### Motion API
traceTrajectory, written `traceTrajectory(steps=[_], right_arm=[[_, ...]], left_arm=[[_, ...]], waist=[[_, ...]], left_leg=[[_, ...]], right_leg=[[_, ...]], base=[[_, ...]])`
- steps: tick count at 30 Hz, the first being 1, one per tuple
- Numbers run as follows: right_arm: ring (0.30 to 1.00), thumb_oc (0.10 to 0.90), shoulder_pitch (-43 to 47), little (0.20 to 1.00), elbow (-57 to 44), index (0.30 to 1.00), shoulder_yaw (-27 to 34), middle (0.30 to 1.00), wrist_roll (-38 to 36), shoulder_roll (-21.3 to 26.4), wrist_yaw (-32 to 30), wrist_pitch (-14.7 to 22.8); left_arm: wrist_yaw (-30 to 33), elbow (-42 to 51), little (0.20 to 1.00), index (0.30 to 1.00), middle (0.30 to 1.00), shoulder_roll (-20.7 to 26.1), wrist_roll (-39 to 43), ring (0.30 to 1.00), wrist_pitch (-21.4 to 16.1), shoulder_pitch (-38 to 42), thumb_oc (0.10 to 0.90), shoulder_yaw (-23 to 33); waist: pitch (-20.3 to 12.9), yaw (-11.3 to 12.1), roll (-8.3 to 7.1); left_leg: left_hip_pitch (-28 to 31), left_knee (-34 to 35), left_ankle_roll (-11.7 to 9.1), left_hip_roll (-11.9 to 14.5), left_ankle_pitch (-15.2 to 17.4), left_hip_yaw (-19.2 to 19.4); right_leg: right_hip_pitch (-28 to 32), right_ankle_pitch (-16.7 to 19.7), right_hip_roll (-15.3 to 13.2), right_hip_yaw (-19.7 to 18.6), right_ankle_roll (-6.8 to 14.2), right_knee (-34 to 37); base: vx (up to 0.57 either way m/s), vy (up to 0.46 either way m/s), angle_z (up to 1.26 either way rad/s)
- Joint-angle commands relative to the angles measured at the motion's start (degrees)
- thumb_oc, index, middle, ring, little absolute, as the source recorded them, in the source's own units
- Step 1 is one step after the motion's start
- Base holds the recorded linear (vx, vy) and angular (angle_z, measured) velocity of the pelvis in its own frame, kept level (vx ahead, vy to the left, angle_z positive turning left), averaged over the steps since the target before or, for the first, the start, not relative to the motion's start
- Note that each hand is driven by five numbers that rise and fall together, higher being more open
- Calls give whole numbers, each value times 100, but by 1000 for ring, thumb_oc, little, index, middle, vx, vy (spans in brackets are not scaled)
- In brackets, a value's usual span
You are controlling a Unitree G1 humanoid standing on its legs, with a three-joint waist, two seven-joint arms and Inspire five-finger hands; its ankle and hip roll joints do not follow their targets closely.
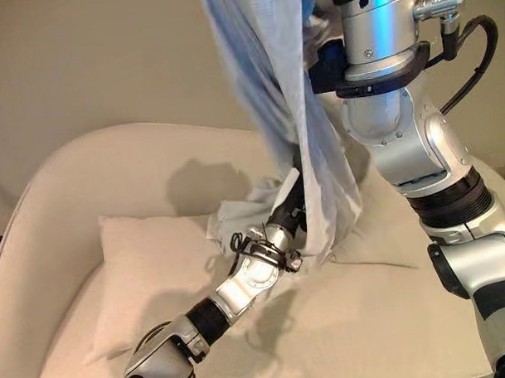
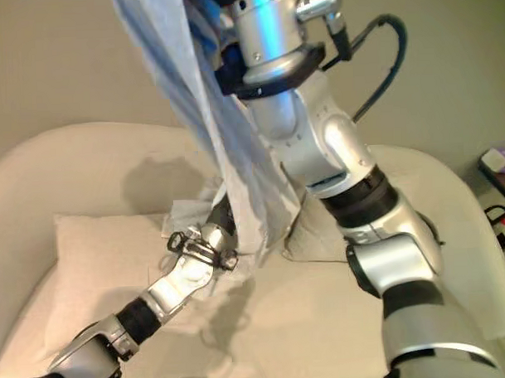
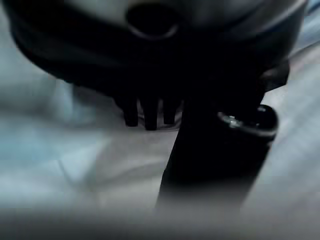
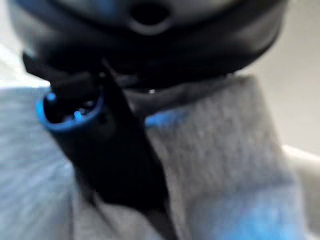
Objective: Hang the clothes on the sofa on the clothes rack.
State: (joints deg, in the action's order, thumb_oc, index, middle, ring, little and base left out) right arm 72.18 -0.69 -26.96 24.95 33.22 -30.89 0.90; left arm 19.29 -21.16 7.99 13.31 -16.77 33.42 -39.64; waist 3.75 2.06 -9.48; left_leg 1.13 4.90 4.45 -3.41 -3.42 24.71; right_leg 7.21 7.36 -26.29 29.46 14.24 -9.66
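Clothes (image 1: 269,80) over sofa (image 1: 86,174), hand-held

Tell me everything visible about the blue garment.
The blue garment is thin, pale blue-white cloth, creased and bunched. It hangs in a long drape from the raised right hand, whose thumb presses into the cloth. Its lower end trails crumpled onto the cream sofa beside a cushion. The left hand reaches into those lower folds; its fingers are hidden there.

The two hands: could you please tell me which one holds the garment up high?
The right hand, raised at the top of the head views, lifts the light blue garment. The left hand is lower, by the garment's bottom end near the sofa.
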Motion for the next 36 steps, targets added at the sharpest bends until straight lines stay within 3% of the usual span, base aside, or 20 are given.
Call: traceTrajectory(steps=[1,5,6,7,13,14,16,20,23,24,25,26,28,31,33,36], right_arm=[[300,400,942,300,287,300,514,300,-498,29,-454,60],[300,400,975,300,34,300,538,300,-697,15,-434,160],[300,400,949,300,-85,300,573,300,-763,107,-453,203],[300,400,896,300,-170,300,600,300,-793,140,-452,219],[300,400,33,300,-648,300,1052,300,-959,1087,-468,428],[300,400,-146,300,-674,300,1165,300,-1001,1269,-465,456],[300,400,-445,300,-731,300,1372,300,-1014,1573,-459,498],[300,400,-1045,300,-788,300,1671,300,-1017,1998,-368,539],[300,400,-1403,300,-850,300,1814,300,-1041,2328,-143,598],[300,400,-1872,300,-953,300,2054,300,-1016,2622,66,671],[300,400,-1920,300,-975,300,2089,300,-1015,2616,74,668],[300,400,-2630,300,-1229,300,2524,300,-890,2972,344,878],[300,400,-3027,300,-1350,300,2793,300,-796,3060,396,939],[300,400,-3970,300,-1723,300,3397,300,-343,3227,556,1087],[300,400,-4716,300,-2086,300,3933,300,113,3171,601,1096],[300,400,-5089,300,-2231,300,4182,300,620,3120,475,950]], left_arm=[[-56,-288,300,300,300,-397,-176,300,-217,44,400,151],[389,-1255,300,300,300,-613,-521,300,93,469,400,336],[561,-1343,300,300,300,-627,-590,300,86,552,400,466],[623,-1323,300,300,300,-590,-592,300,108,600,400,529],[984,-801,300,300,300,-338,-400,300,19,365,400,1215],[1047,-623,300,300,300,-259,-361,300,-5,297,400,1333],[1046,-214,300,300,300,-134,-243,300,-71,52,400,1596],[1102,677,300,300,300,223,-369,300,-34,-529,400,2227],[1108,1107,300,300,300,426,-545,300,-15,-904,400,2597],[1062,1659,300,300,300,613,-716,300,-36,-1369,400,3022],[1059,1685,300,300,300,621,-718,300,-21,-1395,400,3012],[1037,2280,300,300,300,858,-1039,300,-102,-1899,400,3526],[1049,2513,300,300,300,958,-1225,300,-87,-2092,400,3659],[1162,3081,300,300,300,1216,-1779,300,-134,-2689,400,4349],[1309,3447,300,300,300,1373,-2028,300,-168,-3076,400,4782],[1740,3530,300,300,300,1597,-2314,300,-164,-3091,400,5215]], waist=[[-616,170,-37],[-612,-11,-43],[-592,-81,-43],[-555,-145,0],[-514,-274,-1],[-499,-289,-9],[-454,-265,-26],[-359,-103,66],[-355,-69,98],[-371,-7,158],[-380,-13,149],[-369,101,254],[-366,138,279],[-288,221,444],[-254,310,539],[34,415,653]], left_leg=[[158,10,-190,1,751,-458],[155,10,-200,0,723,-482],[92,10,-172,-1,606,-370],[88,10,-157,40,576,-417],[19,10,-200,179,422,-491],[-26,10,-194,169,370,-560],[-85,10,-204,134,299,-677],[-61,5,-251,135,145,-913],[-70,3,-289,104,99,-1033],[-164,-1,-347,115,8,-1114],[-160,-1,-349,116,7,-1127],[-398,-7,-468,183,-192,-1257],[-497,-8,-531,207,-279,-1360],[-730,0,-653,225,-445,-1567],[-954,-5,-782,232,-656,-1725],[-1363,-82,-1218,245,-1042,-2061]], right_leg=[[212,1467,-72,-295,76,-369],[125,1376,-59,-478,76,-453],[87,1295,-38,-499,63,-449],[-28,989,60,-673,-21,-532],[-250,-454,1112,-1724,-374,-407],[-218,-762,1463,-1979,-474,-340],[-309,-1081,1866,-2327,-579,-392],[-476,-1325,2205,-2290,-818,-555],[-290,-1356,2267,-2197,-848,-206],[-56,-1319,2298,-2081,-859,258],[-33,-1302,2303,-2067,-861,293],[120,-1292,2379,-2001,-855,731],[147,-1241,2413,-1981,-874,872],[168,-1158,2457,-1942,-879,1187],[175,-1081,2461,-1785,-881,1372],[4,-948,2360,-1625,-882,1463]], base=[[-10,18,-7],[-12,3,2],[-46,36,2],[-61,30,2],[-5,-35,10],[-29,-39,17],[-46,-38,10],[-71,-76,8],[-84,-122,31],[-72,-82,28],[-197,-198,31],[-121,-125,28],[-126,-110,34],[-126,-71,38],[-180,-17,59],[-343,71,46]])
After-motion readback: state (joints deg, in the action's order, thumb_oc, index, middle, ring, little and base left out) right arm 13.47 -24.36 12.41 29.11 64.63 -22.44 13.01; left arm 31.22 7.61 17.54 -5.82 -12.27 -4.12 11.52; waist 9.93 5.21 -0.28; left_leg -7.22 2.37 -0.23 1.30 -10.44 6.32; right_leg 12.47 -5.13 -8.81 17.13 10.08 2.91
